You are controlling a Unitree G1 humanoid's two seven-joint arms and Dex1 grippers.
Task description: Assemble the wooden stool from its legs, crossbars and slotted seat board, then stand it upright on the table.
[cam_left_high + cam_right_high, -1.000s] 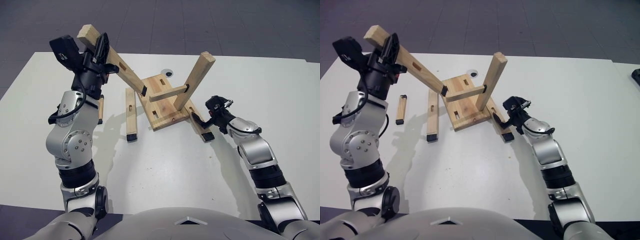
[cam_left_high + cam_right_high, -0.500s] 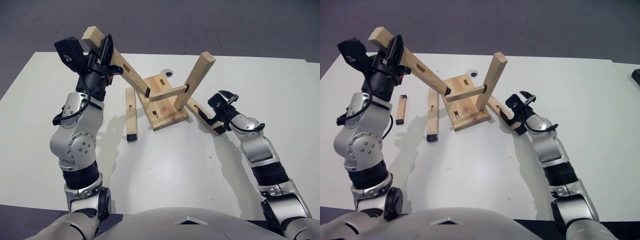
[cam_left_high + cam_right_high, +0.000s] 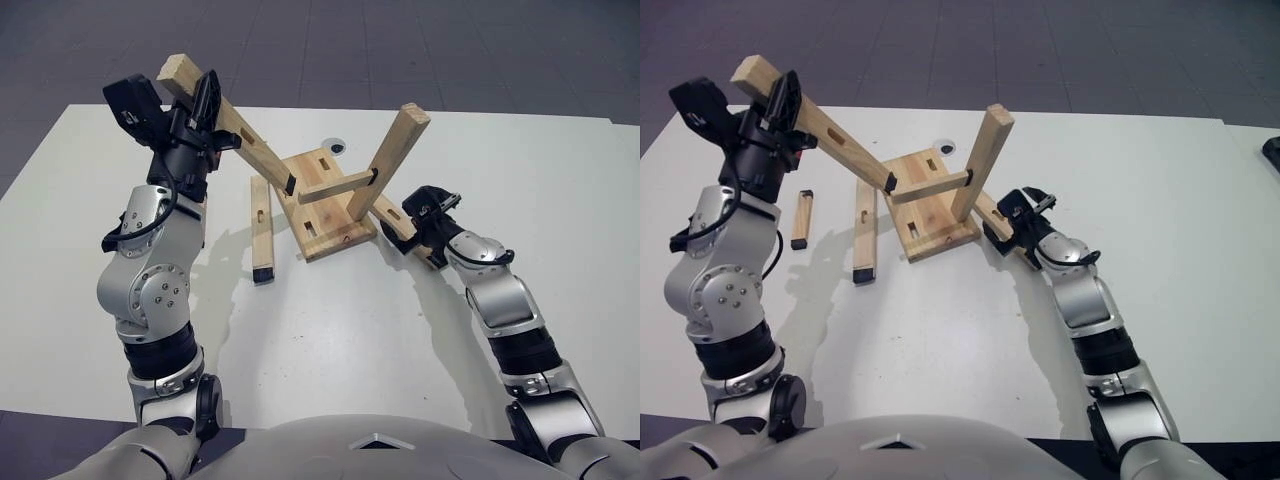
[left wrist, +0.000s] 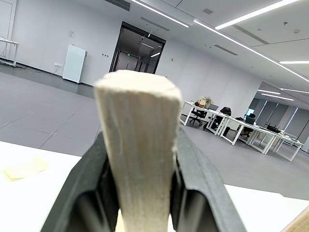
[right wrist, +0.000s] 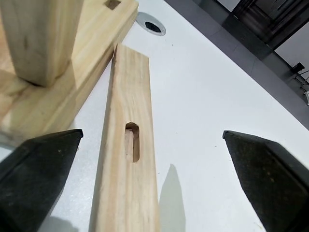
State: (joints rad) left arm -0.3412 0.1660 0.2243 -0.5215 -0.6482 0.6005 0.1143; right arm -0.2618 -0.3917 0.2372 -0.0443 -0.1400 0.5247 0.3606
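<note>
The slotted seat board (image 3: 322,205) lies on the white table with one leg (image 3: 392,158) standing in it. A crossbar (image 3: 336,185) runs from that leg toward a separate tilted leg (image 3: 232,125). My left gripper (image 3: 203,108) is shut on this tilted leg near its raised end, and the leg (image 4: 139,145) sits clamped between the dark fingers (image 4: 84,191). Low beside the board's right edge, my right gripper (image 3: 418,226) is open. Its fingers (image 5: 36,169) straddle a slotted leg (image 5: 126,159) lying flat on the table, without touching it.
A loose leg (image 3: 262,228) lies flat left of the seat board. A short crossbar (image 3: 802,220) lies farther left, under my left arm. A round cable hole (image 3: 338,147) sits behind the board. The table's front half is bare, and a black object (image 3: 1272,150) lies at its right edge.
My right gripper swung out to the right, then came back toward the seat board, and the flat leg beneath it shifted slightly. My left arm wobbled a little, still holding its leg.
</note>
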